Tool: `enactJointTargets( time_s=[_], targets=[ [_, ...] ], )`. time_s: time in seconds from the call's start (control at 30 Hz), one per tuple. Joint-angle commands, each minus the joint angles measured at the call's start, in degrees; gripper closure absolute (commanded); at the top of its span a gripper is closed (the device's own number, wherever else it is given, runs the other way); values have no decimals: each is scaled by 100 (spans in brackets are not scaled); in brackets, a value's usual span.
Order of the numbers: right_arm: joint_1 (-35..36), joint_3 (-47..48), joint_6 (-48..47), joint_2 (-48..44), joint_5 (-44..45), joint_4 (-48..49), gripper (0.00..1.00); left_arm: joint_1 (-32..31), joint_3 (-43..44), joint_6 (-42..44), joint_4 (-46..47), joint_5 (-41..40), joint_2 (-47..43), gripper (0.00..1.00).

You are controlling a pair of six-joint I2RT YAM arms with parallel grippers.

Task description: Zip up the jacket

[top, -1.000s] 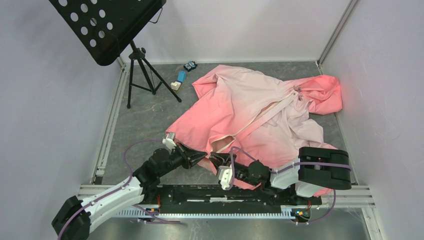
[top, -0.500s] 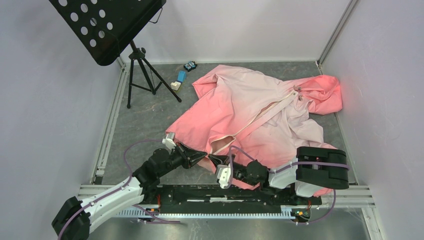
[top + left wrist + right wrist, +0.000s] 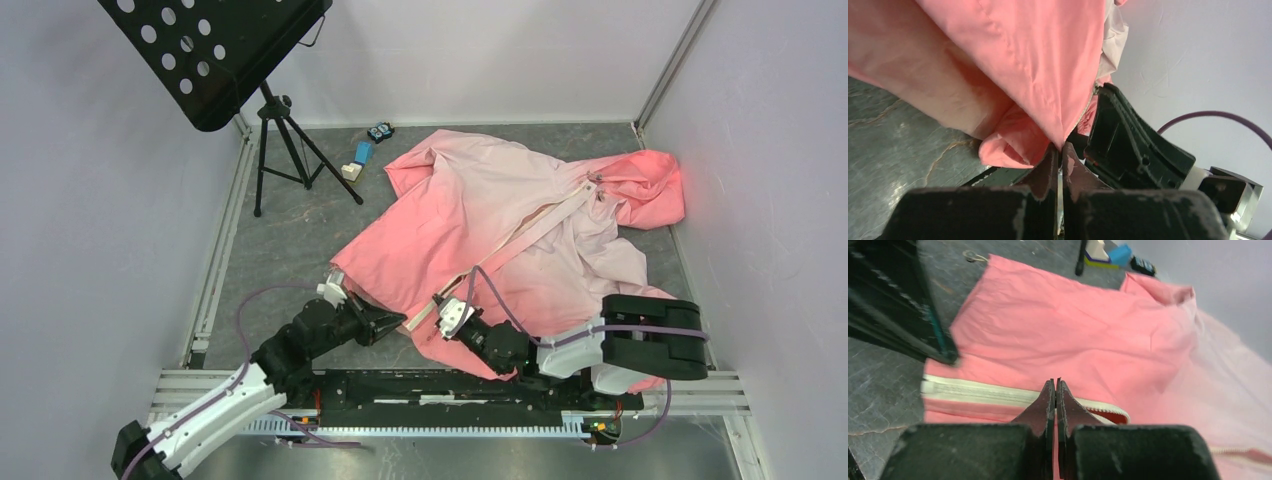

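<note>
I saw the jacket (image 3: 520, 220) sprawled centre to 1 o'clock. The left gripper (image 3: 1059, 150) pinched its hem at 6; the right gripper (image 3: 1055, 382) was closed at the zipper strip (image 3: 973, 390) — perhaps on nothing, so pulling could slip.

Jacket (image 3: 500, 225) covering centre and right of table (image 3: 280, 262), bare strip lying open down the left side, tripod (image 3: 284, 150) standing at back left under an overhanging music stand (image 3: 210, 50), small blocks (image 3: 357, 160) sitting just beside its feet, walls (image 3: 100, 200) closing three sides.
</note>
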Motion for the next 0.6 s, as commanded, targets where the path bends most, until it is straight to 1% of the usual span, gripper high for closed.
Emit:
enactJointTargets(
  time_s=[0.0,0.07,0.13,0.27,0.3,0.37,0.43,0.47,0.57],
  targets=[
    [-158,-34,1156,-461,1257,-944,100,-14,180,360,-1689,-428,-838,98],
    [-166,-63,1269,-638,1028,-1131,100,-17,280,396,-2160,-602,-1184,98],
    [-224,90,1283,-755,961,-1530,100,-17,521,473,-2782,-895,-1370,98],
    [-773,582,1489,-951,327,-2882,100,-14,1346,812,-4250,-2019,-1474,98],
    [-909,723,1626,-993,361,-3342,100,-15,1586,825,-4657,-2360,-1454,98],
    [-1210,811,1758,-1102,368,-3834,100,-15,1954,607,-5392,-2973,-1416,98],
    [-1461,635,1541,-1319,257,-3830,100,-17,2086,444,-5715,-3454,-1427,98],
    [-1577,537,1373,-1480,257,-3837,100,-14,2092,422,-5730,-3596,-1454,98],
    [-1942,345,788,-1949,221,-3943,100,-14,2052,532,-5522,-3701,-1456,98]
  ],
)
